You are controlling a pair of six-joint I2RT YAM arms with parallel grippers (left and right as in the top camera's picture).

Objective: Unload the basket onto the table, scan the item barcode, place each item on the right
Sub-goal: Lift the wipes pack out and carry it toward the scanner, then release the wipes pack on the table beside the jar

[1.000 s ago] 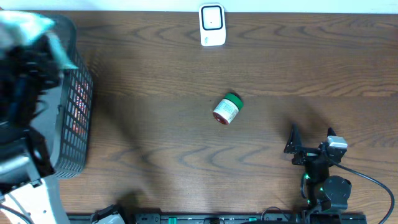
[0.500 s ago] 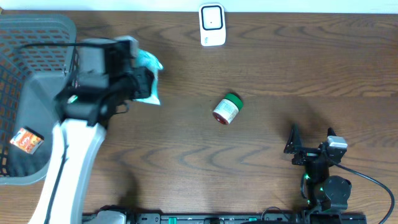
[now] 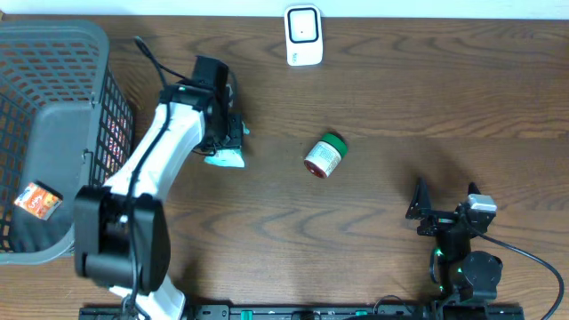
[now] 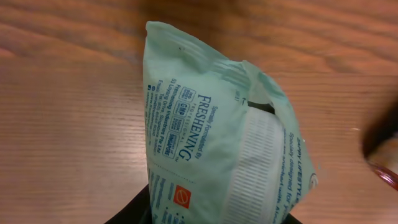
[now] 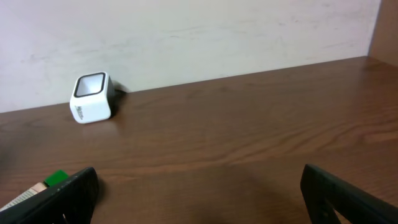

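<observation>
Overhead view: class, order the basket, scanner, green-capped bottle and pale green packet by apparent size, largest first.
1. basket, by far the largest.
2. scanner and green-capped bottle: look about alike.
3. pale green packet: shows smallest, but the left gripper hides part of it.

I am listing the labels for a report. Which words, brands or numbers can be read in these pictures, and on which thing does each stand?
"FRESHENING": dark blue print on the pale green packet.
Smaller lines on that packet: too small to read.
Label of the green-capped bottle: too small to read.
Orange pack in the basket: blurred.
Scanner: no text can be made out.
</observation>
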